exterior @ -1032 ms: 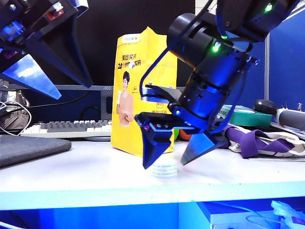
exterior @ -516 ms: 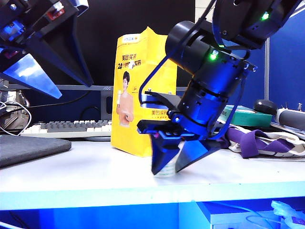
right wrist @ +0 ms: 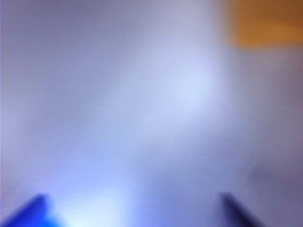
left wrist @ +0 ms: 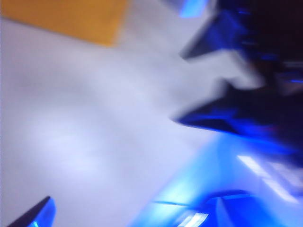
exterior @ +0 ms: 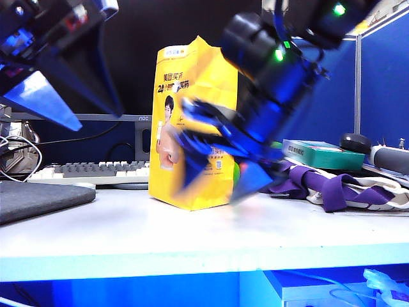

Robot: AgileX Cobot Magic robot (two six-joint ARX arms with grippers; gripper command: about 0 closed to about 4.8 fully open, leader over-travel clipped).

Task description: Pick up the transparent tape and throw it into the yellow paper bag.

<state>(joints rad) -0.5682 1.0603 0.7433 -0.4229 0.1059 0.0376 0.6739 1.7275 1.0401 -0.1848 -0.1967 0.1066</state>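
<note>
The yellow paper bag stands upright at the middle of the white table; it also shows as an orange blur in the right wrist view. My right gripper, smeared by motion, hangs just above the table in front of the bag's lower half. Its fingertips stand far apart with only bare table between them, so it is open. High at the left, my left gripper stays open and empty. The transparent tape does not show in any view.
Behind the bag to the left lies a keyboard. A dark mat sits at the left edge. On the right are a teal box, a purple strap on cloth and a mouse.
My right gripper closed in round the tape on the table, then lifted and swung left with its jaws spread. The tape no longer shows on the table. The left gripper held still.
</note>
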